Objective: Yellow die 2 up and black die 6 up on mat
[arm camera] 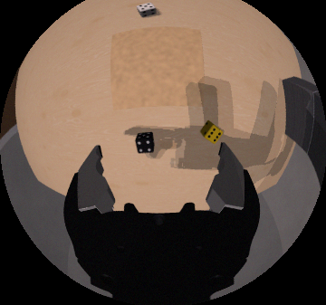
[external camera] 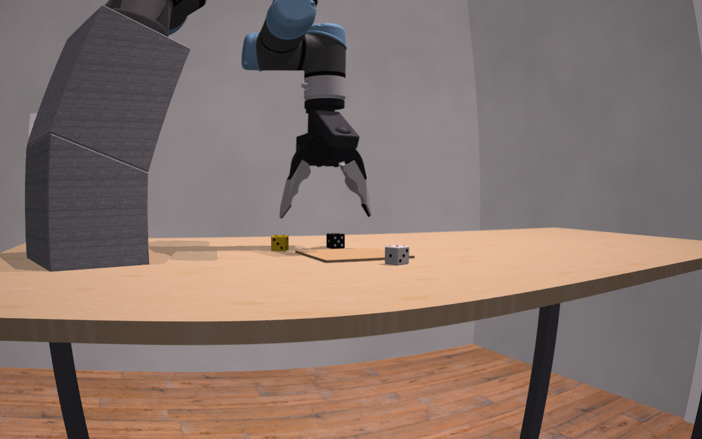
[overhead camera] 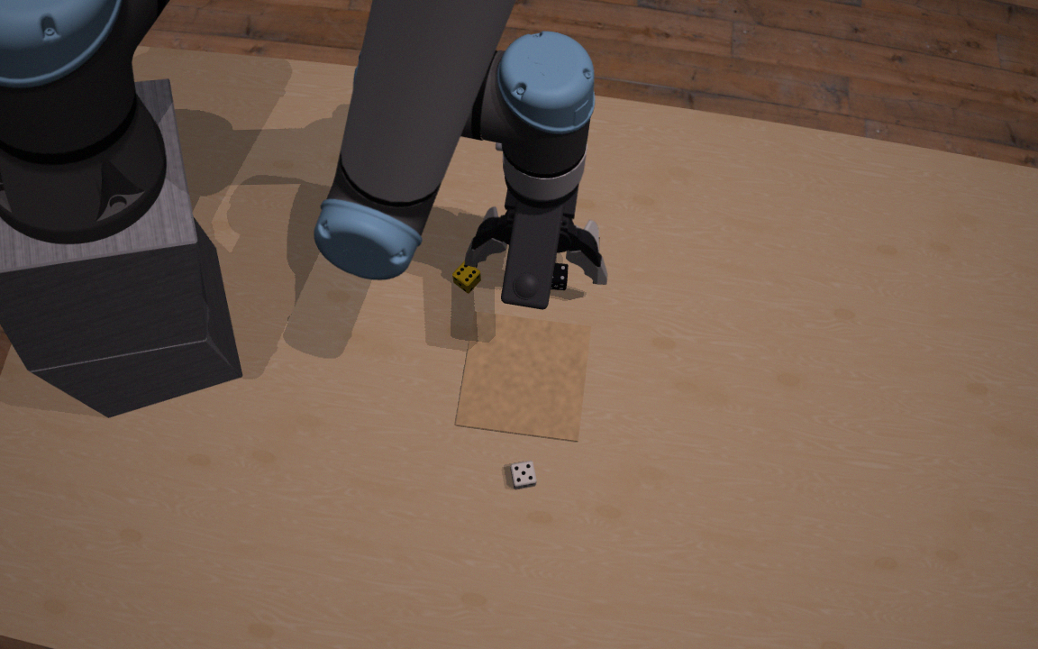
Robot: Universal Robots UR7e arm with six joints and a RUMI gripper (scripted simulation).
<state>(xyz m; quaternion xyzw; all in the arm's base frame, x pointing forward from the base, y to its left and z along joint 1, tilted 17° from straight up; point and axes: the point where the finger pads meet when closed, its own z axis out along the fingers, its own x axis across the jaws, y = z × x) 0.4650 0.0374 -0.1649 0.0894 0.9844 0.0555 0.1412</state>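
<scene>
My gripper point(overhead camera: 536, 272) point(external camera: 325, 216) point(arm camera: 159, 145) is open and empty, above the table. In the wrist view the black die point(overhead camera: 560, 276) point(external camera: 335, 240) point(arm camera: 145, 142) shows between the fingertips, left of the middle. It sits flat with 4 on top, partly hidden by the gripper in the top view. The yellow die point(overhead camera: 466, 277) point(external camera: 279, 242) point(arm camera: 212, 132) sits flat with 6 on top, near the other fingertip in the wrist view. Both are off the mat point(overhead camera: 526, 379) point(external camera: 342, 254) point(arm camera: 156, 65). The white die point(overhead camera: 523, 474) point(external camera: 397, 255) point(arm camera: 146, 9) sits flat off the mat, 5 on top.
The grey robot pedestal point(overhead camera: 104, 315) point(external camera: 89, 202) point(arm camera: 301, 110) stands on the left in the top and exterior views. The mat lies between the white die and the other two dice. The arm casts shadows around the yellow die and over a mat corner.
</scene>
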